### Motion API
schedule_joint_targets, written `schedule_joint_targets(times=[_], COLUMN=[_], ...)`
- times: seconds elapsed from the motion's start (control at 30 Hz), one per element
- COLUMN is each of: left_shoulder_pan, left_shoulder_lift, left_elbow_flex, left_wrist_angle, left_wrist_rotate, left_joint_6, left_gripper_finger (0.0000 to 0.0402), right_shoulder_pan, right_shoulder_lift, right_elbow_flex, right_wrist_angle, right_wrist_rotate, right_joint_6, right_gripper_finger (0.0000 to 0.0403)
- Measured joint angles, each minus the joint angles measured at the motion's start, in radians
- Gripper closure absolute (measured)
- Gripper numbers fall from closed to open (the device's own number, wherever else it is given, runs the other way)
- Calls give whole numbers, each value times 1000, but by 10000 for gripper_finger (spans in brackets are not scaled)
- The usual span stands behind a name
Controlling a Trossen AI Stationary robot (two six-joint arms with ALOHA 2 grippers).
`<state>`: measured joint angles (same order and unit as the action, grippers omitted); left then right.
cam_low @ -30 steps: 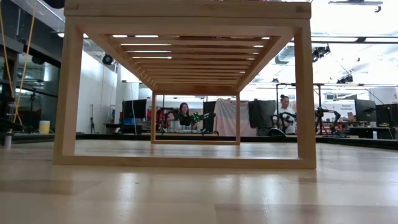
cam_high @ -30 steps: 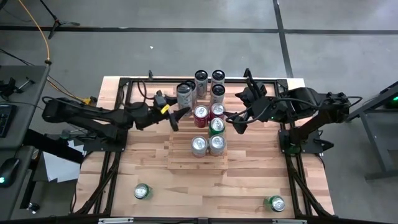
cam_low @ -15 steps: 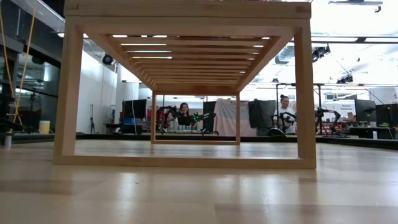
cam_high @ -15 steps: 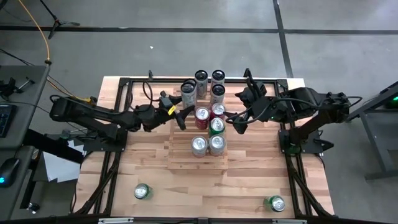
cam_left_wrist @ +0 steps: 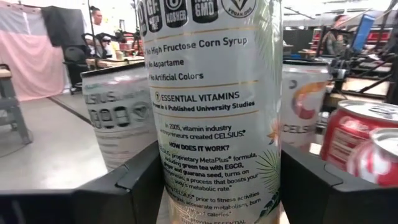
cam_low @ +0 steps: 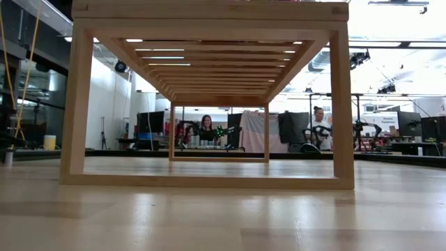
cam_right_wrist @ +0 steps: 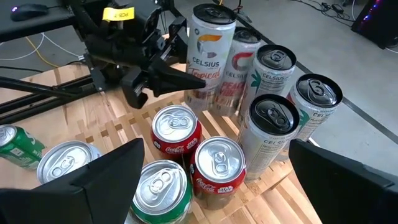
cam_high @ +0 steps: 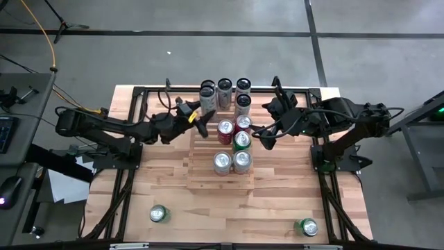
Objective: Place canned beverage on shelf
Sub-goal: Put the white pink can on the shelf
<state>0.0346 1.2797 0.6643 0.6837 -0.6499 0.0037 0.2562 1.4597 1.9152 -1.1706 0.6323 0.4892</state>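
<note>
Item: tall white Celsius can (cam_right_wrist: 210, 46), upright, held in my left gripper (cam_high: 201, 118) at the far left corner of the slatted wooden shelf (cam_high: 201, 173). My fingers (cam_left_wrist: 134, 186) are partway closed, one on each side of the can's lower body. From the right wrist view its base looks at or just above the slats; I cannot tell whether it is touching down.

Handling, as I judge it: thin aluminium wall, stiff if still sealed and full, with moderate weight. The printed surface is smooth and likely slippery, and the tall, narrow body is tip-prone. The best hold is on the straight side wall around mid-height or lower, squeezed gently to avoid denting.

Neighbours: a second Celsius can (cam_left_wrist: 115, 118) is just beside it, with more tall cans (cam_high: 225, 91) along the back row; red Coca-Cola cans (cam_right_wrist: 176, 134) and silver-topped cans (cam_high: 221, 162) are nearer the front. Two green cans (cam_high: 159, 214) are on the tabletop, well apart from the shelf.

Right gripper (cam_high: 262, 137): jaws wide apart, empty, hovering at the shelf's right edge.

Change from a second ago: my left arm has carried the can further toward the back row, and it now stands just in front of the tall can at the row's left end. The right arm has not moved.
</note>
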Motion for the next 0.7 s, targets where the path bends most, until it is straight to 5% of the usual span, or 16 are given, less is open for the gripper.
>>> schedule_joint_targets(times=[0.7], left_shoulder_pan=[-95], left_shoulder_lift=[-64], left_elbow_flex=[-1], left_wrist_angle=[-20], left_wrist_rotate=[-11], left_joint_6=[-18], left_gripper_finger=[167], right_shoulder_pan=[0], right_shoulder_lift=[0], right_elbow_flex=[0], right_wrist_angle=[0], right_wrist_rotate=[-1], right_joint_6=[-23], right_gripper_finger=[18])
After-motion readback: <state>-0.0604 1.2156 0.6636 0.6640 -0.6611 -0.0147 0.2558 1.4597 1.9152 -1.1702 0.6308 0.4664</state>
